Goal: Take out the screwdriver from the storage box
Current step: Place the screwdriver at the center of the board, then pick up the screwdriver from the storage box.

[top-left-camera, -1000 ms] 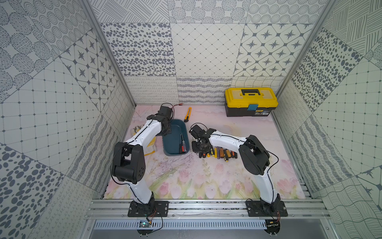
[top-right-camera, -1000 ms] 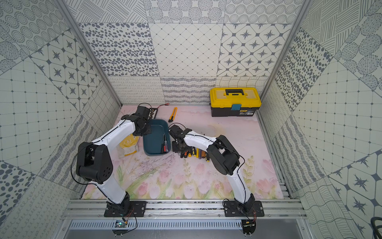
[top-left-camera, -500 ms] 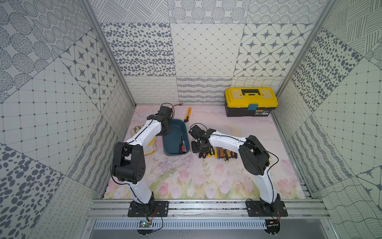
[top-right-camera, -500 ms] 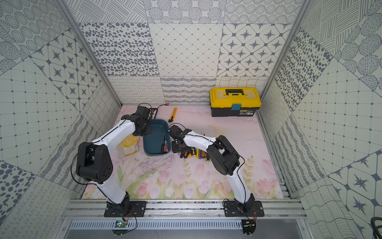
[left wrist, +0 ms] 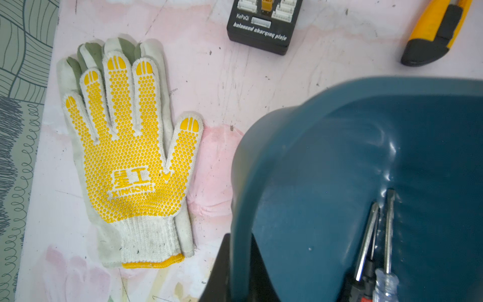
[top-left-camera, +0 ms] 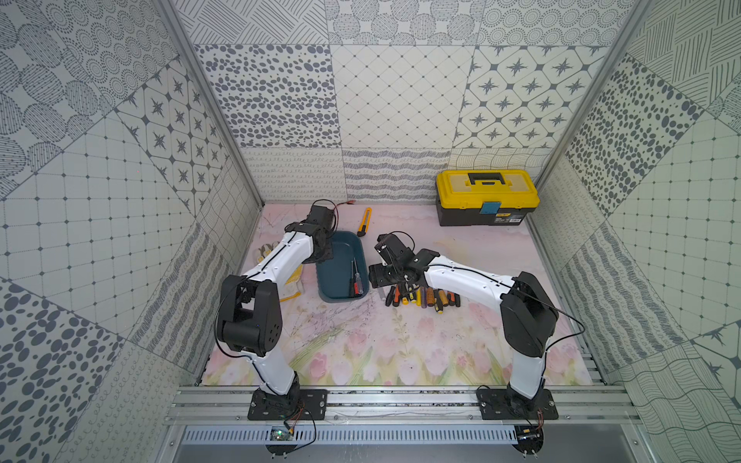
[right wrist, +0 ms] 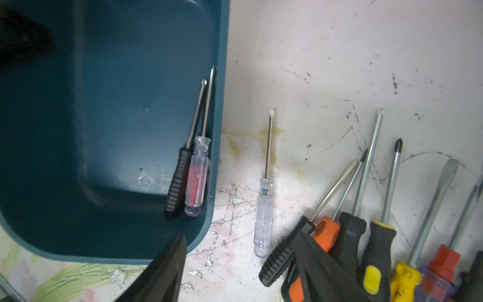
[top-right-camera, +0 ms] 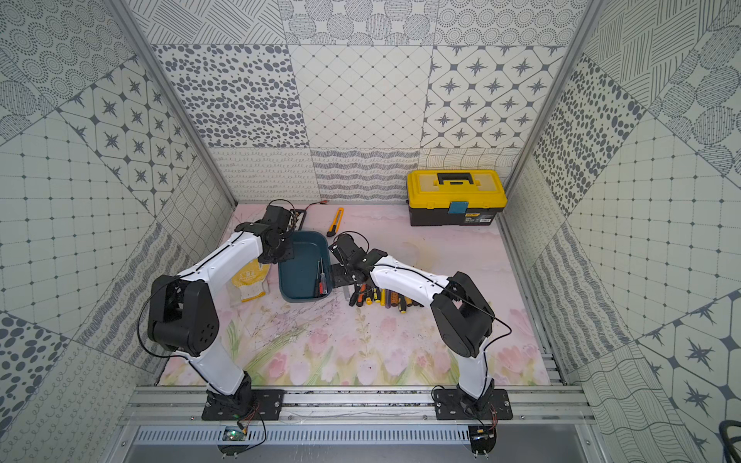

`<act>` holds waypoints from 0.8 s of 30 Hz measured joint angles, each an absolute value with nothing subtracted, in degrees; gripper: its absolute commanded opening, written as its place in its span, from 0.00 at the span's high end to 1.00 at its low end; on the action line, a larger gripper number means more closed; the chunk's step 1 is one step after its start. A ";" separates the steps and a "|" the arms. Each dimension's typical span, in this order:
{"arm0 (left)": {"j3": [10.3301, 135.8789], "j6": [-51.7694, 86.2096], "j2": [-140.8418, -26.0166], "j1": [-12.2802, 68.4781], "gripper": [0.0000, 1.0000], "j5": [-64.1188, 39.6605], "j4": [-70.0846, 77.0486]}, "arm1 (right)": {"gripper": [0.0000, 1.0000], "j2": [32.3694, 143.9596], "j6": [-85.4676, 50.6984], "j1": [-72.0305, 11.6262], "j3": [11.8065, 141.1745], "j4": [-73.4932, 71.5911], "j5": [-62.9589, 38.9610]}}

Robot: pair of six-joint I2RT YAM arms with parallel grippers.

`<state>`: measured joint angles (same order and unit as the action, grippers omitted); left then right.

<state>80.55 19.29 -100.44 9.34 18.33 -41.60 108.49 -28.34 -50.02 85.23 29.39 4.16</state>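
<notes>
The storage box [top-left-camera: 339,264] sits on the tabletop [top-left-camera: 401,340] between the two arms, a shallow teal bin with no lid; in both top views two screwdrivers lie side by side along its wall nearest the right arm; the right wrist view shows them as a black-handled screwdriver [right wrist: 180,180] and a clear red-cored screwdriver [right wrist: 197,180], touching each other, shafts pointing the same way. The left gripper [left wrist: 240,272] has its jaws shut on the storage box rim at a rounded corner, one black finger outside the wall and the rim passing between them. The right gripper [right wrist: 240,266] hangs just beside the box, its jaws spread wide apart and holding nothing; directly between its fingers [right wrist: 162,272] a clear-handled screwdriver [right wrist: 264,217] lies flat on the tabletop, apart from the box wall. Further along, a row of larger screwdrivers [top-left-camera: 421,296] with black, orange and yellow handles lies on the tabletop under the right arm. A yellow-dotted work glove [left wrist: 130,157] lies flat beside the box near the left arm; a yellow utility knife [top-left-camera: 364,221] and a black charging plate [left wrist: 264,26] lie beyond the box; a yellow-lidded toolbox [top-left-camera: 487,196] stands against the back wall.
</notes>
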 measured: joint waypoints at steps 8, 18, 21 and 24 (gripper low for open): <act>80.75 19.29 -100.44 9.34 1.00 18.13 -41.63 | 0.26 108.86 -24.10 -52.86 90.80 30.22 1.98; 80.79 19.31 -100.44 9.34 1.00 17.76 -41.63 | 0.30 118.19 -23.07 -54.72 102.72 35.46 0.03; 80.79 19.31 -100.44 9.34 1.00 17.61 -41.63 | 0.31 121.30 -23.07 -55.18 104.38 37.71 -0.14; 80.79 19.33 -100.44 9.34 1.00 17.47 -41.63 | 0.31 123.85 -23.09 -55.33 106.26 39.79 -0.10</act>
<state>80.79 19.33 -100.44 9.34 17.47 -41.63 123.85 -23.09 -55.33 106.26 39.79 -0.10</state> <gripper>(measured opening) 0.106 0.688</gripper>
